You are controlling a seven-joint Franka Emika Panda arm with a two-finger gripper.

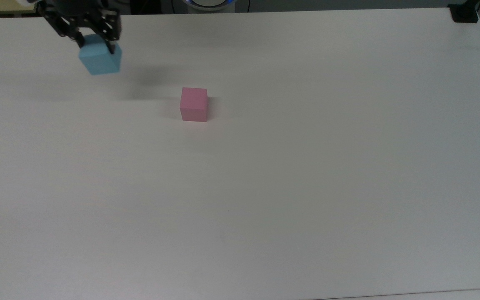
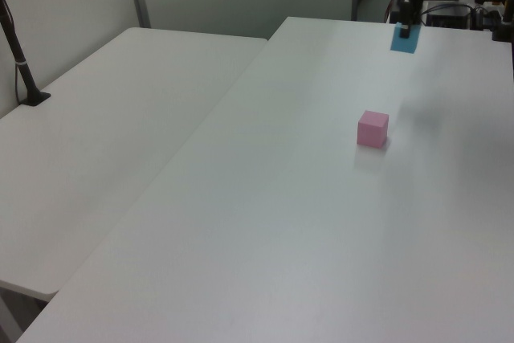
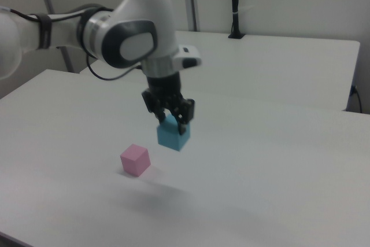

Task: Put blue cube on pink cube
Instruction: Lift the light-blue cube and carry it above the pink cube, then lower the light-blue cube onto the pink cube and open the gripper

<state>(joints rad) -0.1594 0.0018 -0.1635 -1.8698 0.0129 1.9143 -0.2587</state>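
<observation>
While the pink cube sits flat on the white worktop, the blue cube is held clear of that surface by the gripper of the Franka arm. In the right view the blue cube hangs in the air with a soft shadow on the worktop beneath it, and no part of it touches the surface. The black fingers are closed onto the cube from two opposite sides, gripping its upper portion (the lower part of the cube projects below the fingertips). The gripper points straight down from the white wrist.

In the top view the blue cube lies toward the top view's left and upper edge, well apart from the pink cube, which stands nearer the middle of the worktop. In the right view the pink cube is to the lower left of the held cube, near it but not under it. In the left view the blue cube appears near the far end of the worktop, beyond the pink cube and a little toward the left view's right; the gripper is a dark shape just above it.

The pink cube stands upright with its top face bare. A second white table adjoins the worktop along the left view's left, carrying a black stand near its far edge. A black mount sits at the corner of the worktop in the top view's upper right.
</observation>
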